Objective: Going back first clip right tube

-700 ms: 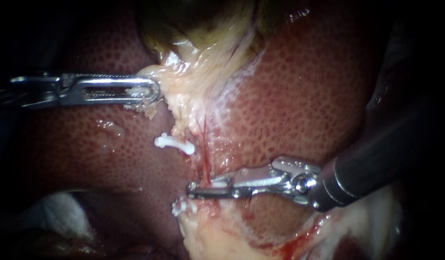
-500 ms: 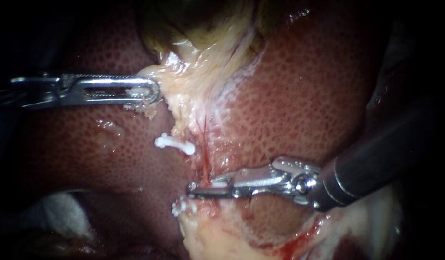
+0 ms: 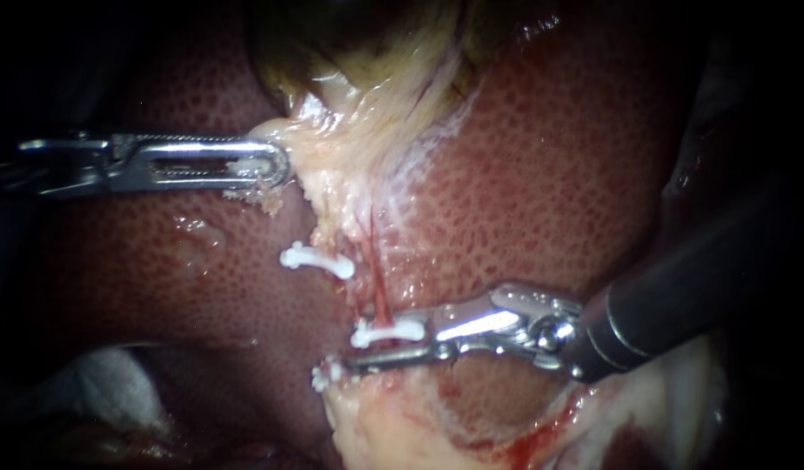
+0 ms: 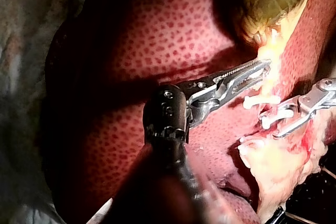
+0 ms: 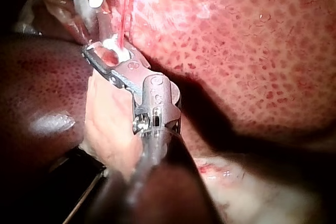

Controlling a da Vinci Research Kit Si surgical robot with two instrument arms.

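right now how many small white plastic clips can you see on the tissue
3: the upper clip sits above the right instrument; the middle clip lies between its open jaws; the lower clip, partly hidden, shows just under its tip.

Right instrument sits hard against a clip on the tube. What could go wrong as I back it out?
The clip touches the right instrument, so backing out may snag it and drag it along the tube. The left instrument appears to hold the pale tissue taut; a tug there could strain the clipped tube.
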